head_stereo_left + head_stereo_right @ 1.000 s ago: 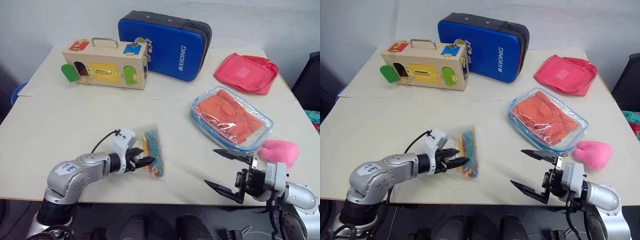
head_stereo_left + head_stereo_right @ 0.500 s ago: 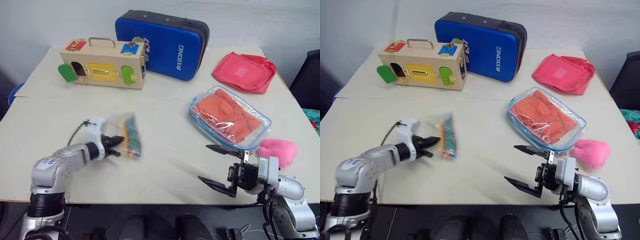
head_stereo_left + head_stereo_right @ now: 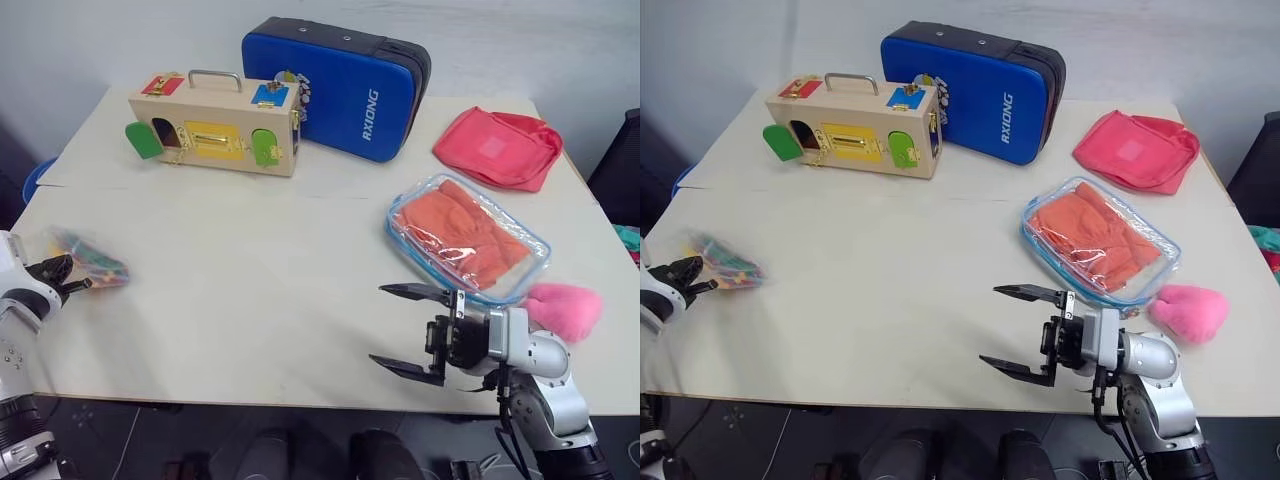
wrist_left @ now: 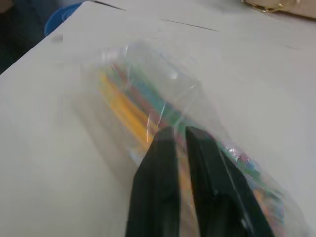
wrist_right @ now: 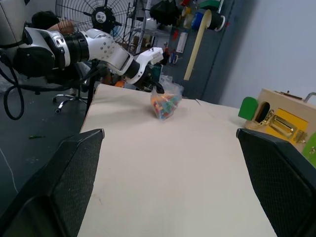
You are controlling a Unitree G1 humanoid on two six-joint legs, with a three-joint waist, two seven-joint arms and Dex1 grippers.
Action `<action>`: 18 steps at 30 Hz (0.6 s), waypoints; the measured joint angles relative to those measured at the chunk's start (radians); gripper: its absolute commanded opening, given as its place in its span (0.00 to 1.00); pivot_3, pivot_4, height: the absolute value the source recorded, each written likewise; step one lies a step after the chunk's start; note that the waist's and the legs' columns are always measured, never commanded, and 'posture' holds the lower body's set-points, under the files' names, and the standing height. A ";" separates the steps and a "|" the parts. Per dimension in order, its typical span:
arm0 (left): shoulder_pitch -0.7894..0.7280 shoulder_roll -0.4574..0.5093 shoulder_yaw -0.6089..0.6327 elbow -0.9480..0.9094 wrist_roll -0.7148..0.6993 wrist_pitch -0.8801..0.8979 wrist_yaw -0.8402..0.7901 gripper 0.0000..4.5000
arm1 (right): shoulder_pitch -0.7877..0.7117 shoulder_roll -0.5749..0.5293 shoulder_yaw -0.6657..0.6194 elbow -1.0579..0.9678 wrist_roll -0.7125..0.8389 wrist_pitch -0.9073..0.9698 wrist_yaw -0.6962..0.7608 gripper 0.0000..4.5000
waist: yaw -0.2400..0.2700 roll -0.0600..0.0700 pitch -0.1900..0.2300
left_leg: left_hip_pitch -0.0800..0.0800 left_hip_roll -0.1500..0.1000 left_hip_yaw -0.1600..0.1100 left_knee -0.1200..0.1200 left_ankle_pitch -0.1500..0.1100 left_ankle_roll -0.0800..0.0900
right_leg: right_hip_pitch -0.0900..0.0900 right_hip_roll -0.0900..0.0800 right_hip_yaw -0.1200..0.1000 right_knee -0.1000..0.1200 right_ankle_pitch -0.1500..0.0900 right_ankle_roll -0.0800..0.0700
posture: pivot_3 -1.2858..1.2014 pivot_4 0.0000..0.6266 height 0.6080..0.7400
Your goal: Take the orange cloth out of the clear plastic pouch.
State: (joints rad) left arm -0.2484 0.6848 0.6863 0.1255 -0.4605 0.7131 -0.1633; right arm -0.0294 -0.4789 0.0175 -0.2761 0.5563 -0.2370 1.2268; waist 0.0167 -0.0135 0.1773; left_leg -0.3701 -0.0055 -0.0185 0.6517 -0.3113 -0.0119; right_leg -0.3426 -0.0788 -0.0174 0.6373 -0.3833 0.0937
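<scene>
Orange cloth [image 3: 460, 233] lies folded inside the clear plastic pouch [image 3: 466, 238], which rests flat on the worktop [image 3: 260, 270] at about three o'clock from its middle, between the pink-red fabric bag [image 3: 495, 146] at one o'clock of it and the pink plush lump [image 3: 563, 308] at five o'clock. By its wrinkles the cloth looks soft and light, likely to bunch and drag on the vinyl; the pouch looks slick and floppy, so it probably needs pinning at one blue edge while a raised fold of cloth is pinched near the opening. Which side is unzipped I cannot tell.

The right end effector [image 3: 405, 328] hovers at seven o'clock of the pouch, fingers spread wide, holding nothing. The left end effector [image 3: 62, 275], far out at nine o'clock, is pinched on the small bag of colourful sticks [image 3: 88, 264].

The left wrist view gives that pinch close up: black fingertips [image 4: 165, 143] together on the film. The right wrist view instead looks across the worktop to the wooden latch box [image 5: 284, 121].
</scene>
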 measured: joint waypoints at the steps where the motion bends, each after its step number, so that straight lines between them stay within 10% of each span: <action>1: 0.000 0.000 -0.001 0.000 0.005 -0.013 -0.001 0.34 | 0.000 -0.001 0.001 0.006 -0.003 0.000 -0.002 1.00 | -0.001 -0.001 0.000 | 0.000 0.000 0.000 0.000 0.000 0.000 | 0.000 0.000 0.000 0.000 0.000 0.000 | 0.52 0.24 1.00; 5: 0.002 0.018 -0.044 -0.049 0.021 -0.082 -0.064 0.62 | 0.008 -0.049 -0.046 0.025 -0.045 0.057 -0.091 1.00 | -0.001 -0.001 0.000 | 0.000 0.000 0.000 -0.001 0.000 0.000 | 0.000 0.000 0.000 0.000 0.000 0.000 | 0.52 0.24 1.00; 18: 0.176 0.100 -0.421 -0.290 0.014 -0.527 -0.799 1.00 | -0.245 -0.120 0.018 0.023 -0.466 0.734 -0.707 0.96 | -0.046 0.007 0.001 | -0.002 0.001 0.002 -0.005 0.001 -0.002 | -0.005 0.001 0.002 0.001 -0.001 -0.002 | 0.52 0.24 1.00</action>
State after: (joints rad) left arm -0.0720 0.7850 0.2656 -0.1647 -0.4464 0.1862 -0.9624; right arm -0.2744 -0.5992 0.0356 -0.2528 0.0905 0.4969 0.5196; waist -0.0291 -0.0061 0.1782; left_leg -0.3719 -0.0047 -0.0163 0.6471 -0.3103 -0.0137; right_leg -0.3476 -0.0778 -0.0153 0.6379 -0.3840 0.0922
